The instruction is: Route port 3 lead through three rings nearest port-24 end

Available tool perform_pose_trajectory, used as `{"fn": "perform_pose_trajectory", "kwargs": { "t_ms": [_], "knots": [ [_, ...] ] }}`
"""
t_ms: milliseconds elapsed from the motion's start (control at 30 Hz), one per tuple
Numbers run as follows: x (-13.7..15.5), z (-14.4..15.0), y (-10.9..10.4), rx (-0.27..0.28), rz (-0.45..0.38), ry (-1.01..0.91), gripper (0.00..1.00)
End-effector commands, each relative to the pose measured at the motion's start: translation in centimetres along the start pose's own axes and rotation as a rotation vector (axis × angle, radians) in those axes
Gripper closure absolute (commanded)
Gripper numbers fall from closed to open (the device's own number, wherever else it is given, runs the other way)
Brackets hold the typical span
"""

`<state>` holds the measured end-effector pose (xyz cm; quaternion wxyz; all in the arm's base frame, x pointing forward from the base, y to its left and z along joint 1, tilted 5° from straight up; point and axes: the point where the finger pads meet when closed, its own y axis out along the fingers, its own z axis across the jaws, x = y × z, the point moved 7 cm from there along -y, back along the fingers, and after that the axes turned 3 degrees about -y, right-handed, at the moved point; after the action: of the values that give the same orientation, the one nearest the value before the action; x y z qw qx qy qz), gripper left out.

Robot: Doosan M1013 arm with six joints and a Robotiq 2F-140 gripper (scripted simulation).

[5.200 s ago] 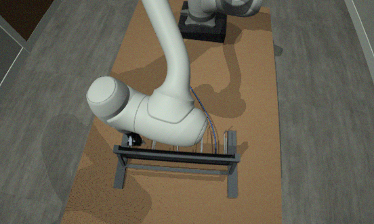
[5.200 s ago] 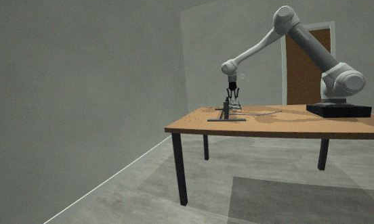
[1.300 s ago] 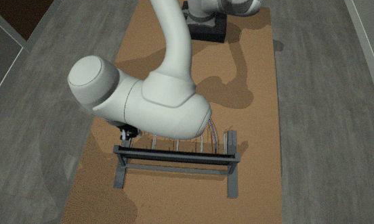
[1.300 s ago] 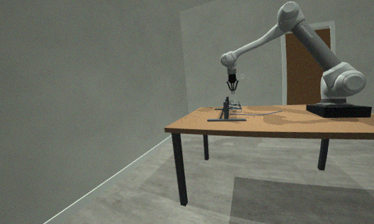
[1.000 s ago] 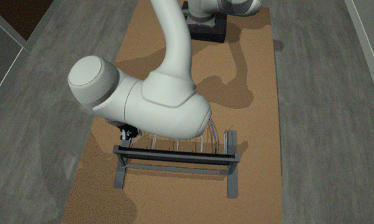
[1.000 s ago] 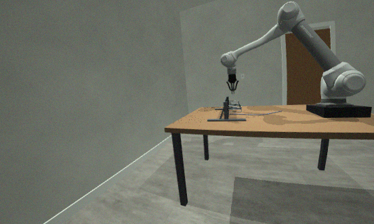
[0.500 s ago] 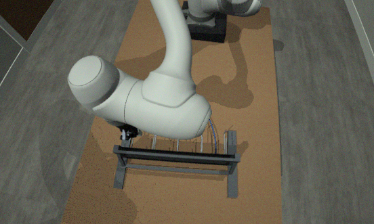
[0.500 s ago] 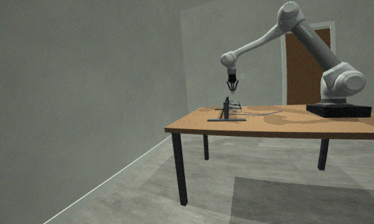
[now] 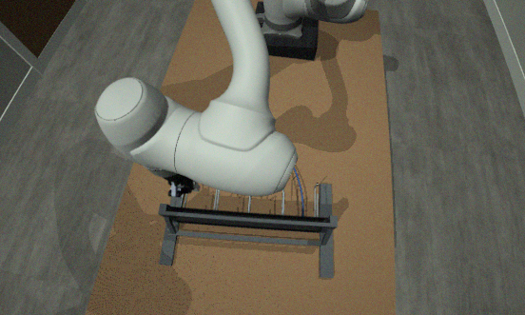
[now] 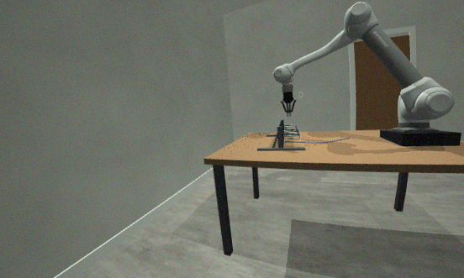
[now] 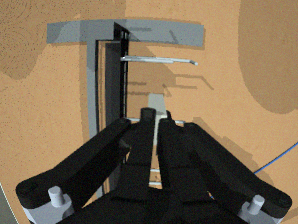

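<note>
"One arm, R U rdy? Top view, L to R: what's at the L end?"

"Gripper (image 9: 175,191) (image 10: 288,114) (image 11: 155,105), at the rack's (image 9: 326,259) (image 10: 281,136) (image 11: 192,35) L end, i.e. the port-24 end. Ext. view has it above the rack, tips down, well clear of the table (image 9: 361,176) (image 10: 235,154) (image 11: 225,100)."

"Tips spread or tog.?"

"Nearly tog., nothing pinched."

"OK, next, going R?"

"Rings, approx. evenly spaced along the rack's base-facing side: one (image 9: 217,200) just R of the gripper, one (image 9: 249,205) nr. the middle, another (image 9: 283,203) farther R. Arm (image 9: 233,152) (image 10: 319,55) covers part of that side from above."

"And the lead?"

"Blue lead (image 9: 301,190) (image 10: 324,142) (image 11: 276,158), nr. the R end, between that last ring and the R-most one (image 9: 316,200). Runs from the rack toward the arm's base (image 9: 290,49) (image 10: 454,139); top view loses it under the arm. Ext. view shows its far part out over the table, end short of the base."

"In the three port-24-end rings?"

"No, it's well R of those. Wrist view agrees: rack L, gripper mid., lead off to the R, apart from the tips."

"Rack upright?"

"Yep, both feet on the table."
</note>
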<state>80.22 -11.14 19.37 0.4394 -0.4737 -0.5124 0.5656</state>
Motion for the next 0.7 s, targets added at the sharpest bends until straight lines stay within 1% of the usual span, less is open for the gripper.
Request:
{"fn": "perform_pose_trajectory", "kwargs": {
  "t_ms": [0,67,133,167,333,633,667],
  "knots": [
    [1.5,1.0,-0.8,-0.006,-0.003,0.033,1.00],
    [3.2,3.2,-1.2,-0.006,-0.003,0.110,1.00],
    [3.2,3.2,-1.2,-0.006,-0.003,0.110,1.00],
    [4.5,5.0,-1.5,-0.006,-0.003,0.170,1.00],
    [7.1,8.6,-1.9,-0.006,-0.004,0.289,1.00],
    [11.7,16.1,-2.1,-0.005,-0.004,0.519,1.00],
    [11.7,16.1,-2.1,-0.005,-0.004,0.519,1.00]
  ]
}}
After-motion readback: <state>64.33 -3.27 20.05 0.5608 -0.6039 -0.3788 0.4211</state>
